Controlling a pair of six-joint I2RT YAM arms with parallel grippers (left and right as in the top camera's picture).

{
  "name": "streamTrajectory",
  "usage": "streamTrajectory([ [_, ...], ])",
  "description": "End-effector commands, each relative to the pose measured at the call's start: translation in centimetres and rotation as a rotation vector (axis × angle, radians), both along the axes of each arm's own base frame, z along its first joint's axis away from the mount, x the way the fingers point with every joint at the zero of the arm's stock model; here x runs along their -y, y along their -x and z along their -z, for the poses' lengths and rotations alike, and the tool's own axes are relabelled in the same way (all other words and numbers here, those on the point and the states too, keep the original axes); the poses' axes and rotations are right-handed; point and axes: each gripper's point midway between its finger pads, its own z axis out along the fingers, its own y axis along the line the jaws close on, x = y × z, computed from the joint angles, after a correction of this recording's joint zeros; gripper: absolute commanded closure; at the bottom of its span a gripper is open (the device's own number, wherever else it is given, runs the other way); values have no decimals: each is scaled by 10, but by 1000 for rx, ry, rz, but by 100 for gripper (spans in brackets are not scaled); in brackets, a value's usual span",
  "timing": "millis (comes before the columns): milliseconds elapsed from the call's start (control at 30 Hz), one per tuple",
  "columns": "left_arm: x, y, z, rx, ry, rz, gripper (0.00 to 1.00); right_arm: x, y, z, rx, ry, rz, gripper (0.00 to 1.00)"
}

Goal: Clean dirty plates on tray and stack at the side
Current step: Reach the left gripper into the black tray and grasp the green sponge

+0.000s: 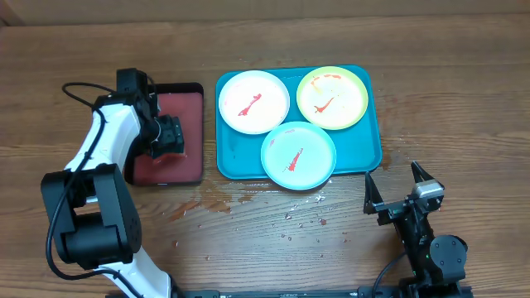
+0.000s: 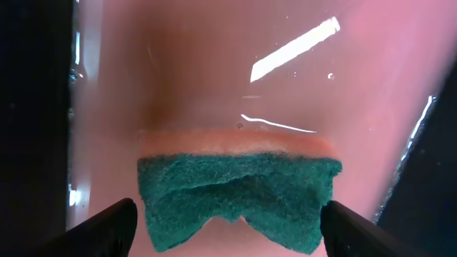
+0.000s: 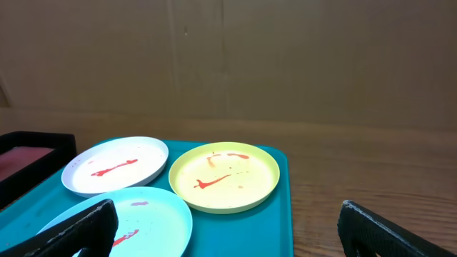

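Three plates sit on the turquoise tray (image 1: 364, 141), each smeared with red sauce: a white plate (image 1: 253, 102), a yellow-green plate (image 1: 333, 97) and a light blue plate (image 1: 298, 155). They also show in the right wrist view: the white plate (image 3: 114, 165), the yellow-green plate (image 3: 224, 175), the blue plate (image 3: 150, 218), on the tray (image 3: 264, 228). My left gripper (image 2: 227, 227) is open over a green sponge (image 2: 239, 196) lying in reddish water. My right gripper (image 1: 399, 192) is open and empty near the tray's front right corner.
A black-rimmed tray with a reddish inside (image 1: 178, 136) stands left of the turquoise tray, with my left arm over it. Water drops and a reddish smear (image 1: 248, 205) lie on the wood table in front of the trays.
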Motion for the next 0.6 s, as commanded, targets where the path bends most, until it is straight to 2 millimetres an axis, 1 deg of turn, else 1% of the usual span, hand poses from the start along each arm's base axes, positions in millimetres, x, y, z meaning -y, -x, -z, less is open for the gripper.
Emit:
streamTrajectory([
  [0,3,7,12,-23,18,6,22,2,0,2,4,0,8,0],
  [33,3,7,14,-20,18,6,25,2,0,2,4,0,8,0],
  [100,3,8,17,-18,17,2,34,2,0,2,4,0,8,0],
  [133,3,8,19,-14,16,2,41,2,0,2,4,0,8,0],
  [233,3,8,22,-11,16,-2,49,2,0,2,4,1,8,0],
  [300,3,8,23,-9,16,-1,51,2,0,2,4,1,8,0],
  [567,3,8,28,-1,15,-1,53,2,0,2,4,1,7,0],
])
